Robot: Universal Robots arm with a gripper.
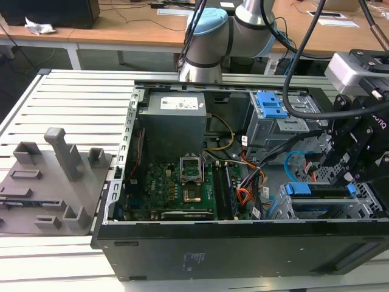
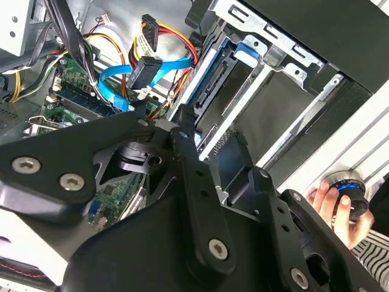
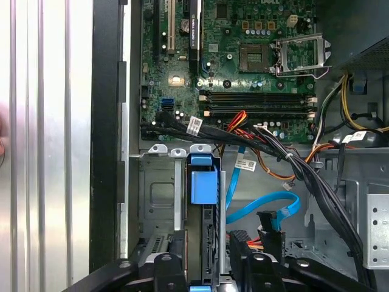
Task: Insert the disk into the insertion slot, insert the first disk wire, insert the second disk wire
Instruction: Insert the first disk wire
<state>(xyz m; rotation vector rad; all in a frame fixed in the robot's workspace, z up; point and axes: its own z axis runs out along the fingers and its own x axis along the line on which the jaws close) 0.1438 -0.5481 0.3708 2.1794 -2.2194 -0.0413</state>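
1 arm (image 1: 209, 42) on show, its blue-capped joint standing tall at the back of the exterior view. it reaches across to the exterior view's right, and there's the wrist (image 1: 358, 70), tipped downward. below it the black end effector (image 1: 351, 167) hangs low, pointing down. in both wrist views its dark linkages (image 2: 194, 201) splay across the foreground.

The worktop of ribbed aluminium slats (image 1: 67, 103) has a pale, brushed sheen. The black sheet-metal computer case (image 1: 231, 255) looks matt and smooth. Inside it, the silver perforated sheet-metal drive cage (image 3: 159, 198) is bare, dull-bright metal. The silver hard drive with a bright blue bracket (image 3: 203, 182) shows smooth, glossy plastic on that bracket. The thin flat light-blue cable (image 3: 267, 208) is slick and shiny. The black hand (image 1: 349, 173) has a matt finish. The grey moulded fixture (image 1: 58, 176) looks like matt plastic.
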